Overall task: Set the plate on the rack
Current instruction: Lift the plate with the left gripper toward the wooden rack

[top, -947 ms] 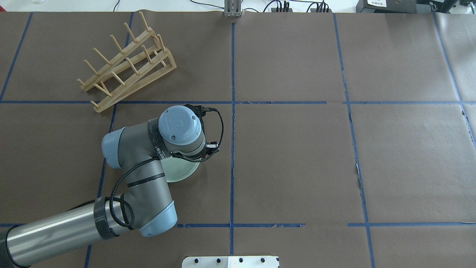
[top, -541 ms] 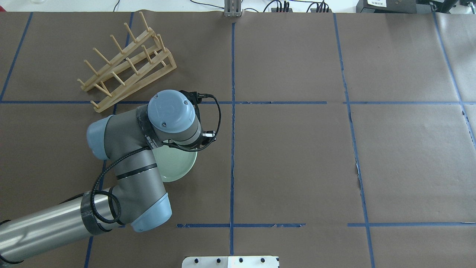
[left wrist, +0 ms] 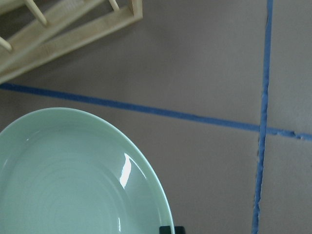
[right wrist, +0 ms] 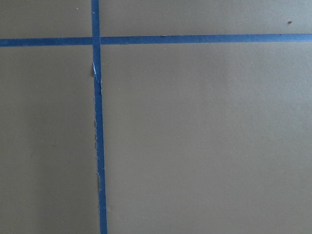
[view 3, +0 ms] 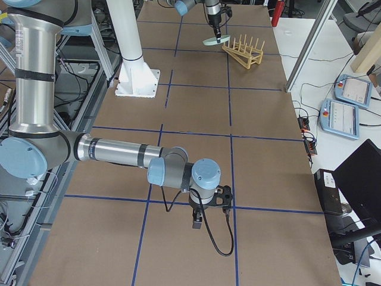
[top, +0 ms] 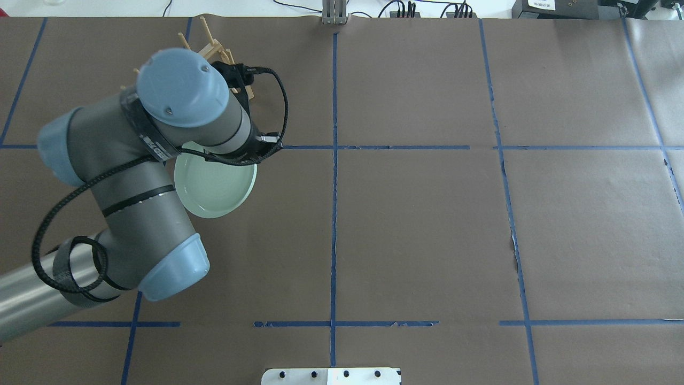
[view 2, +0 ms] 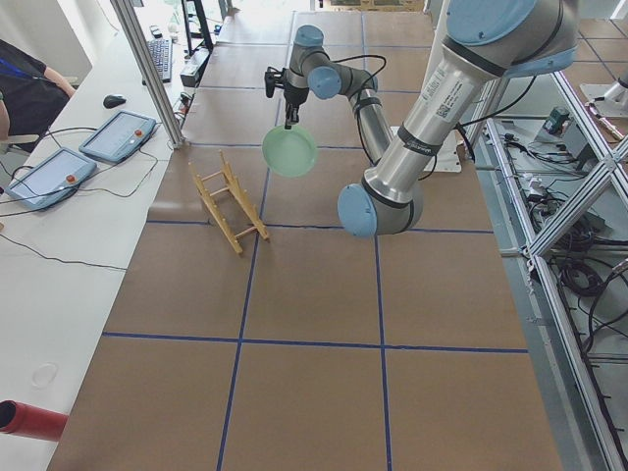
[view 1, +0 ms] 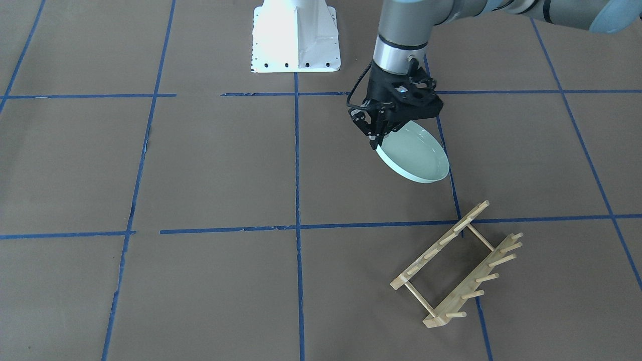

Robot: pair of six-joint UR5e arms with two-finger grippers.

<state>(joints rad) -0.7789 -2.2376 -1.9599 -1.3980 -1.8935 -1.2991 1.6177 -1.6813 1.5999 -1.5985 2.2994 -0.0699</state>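
The mint-green plate (view 1: 416, 156) hangs tilted in the air above the brown table (view 1: 200, 165), my left claw (view 1: 377, 141) clenched on its rim. It is near the wooden dish rack (view 1: 454, 265) but apart from it, on the side towards my base. My right claw (view 3: 197, 221) hovers low beside a blue tape line (view 3: 274, 209), well apart from both; I cannot tell whether it is clenched or released.

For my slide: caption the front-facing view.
Left pincer holds the tilted plate aloft, short of the rack.
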